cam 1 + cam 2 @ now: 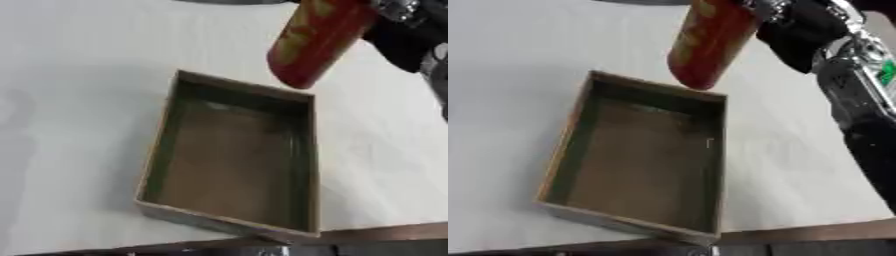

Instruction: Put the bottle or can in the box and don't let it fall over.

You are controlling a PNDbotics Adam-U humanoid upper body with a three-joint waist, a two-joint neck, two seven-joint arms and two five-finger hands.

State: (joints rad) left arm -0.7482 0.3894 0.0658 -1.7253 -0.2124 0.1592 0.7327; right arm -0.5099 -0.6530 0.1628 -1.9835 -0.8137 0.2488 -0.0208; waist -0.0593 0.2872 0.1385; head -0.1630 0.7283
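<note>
A red can with yellow markings [709, 41] hangs tilted in the air, its lower end over the far right corner of the box. My right hand [802, 32], black, comes in from the upper right and is shut on the can's upper part. The box [178, 137] is an open brown cardboard tray with dark inner walls, lying on the white table with nothing inside it. My left hand shows in neither view.
The white table [70, 100] spreads to the left and behind the box. Its brown front edge [815, 232] runs just below the box's near wall. My right forearm [859, 110] stretches down the right side.
</note>
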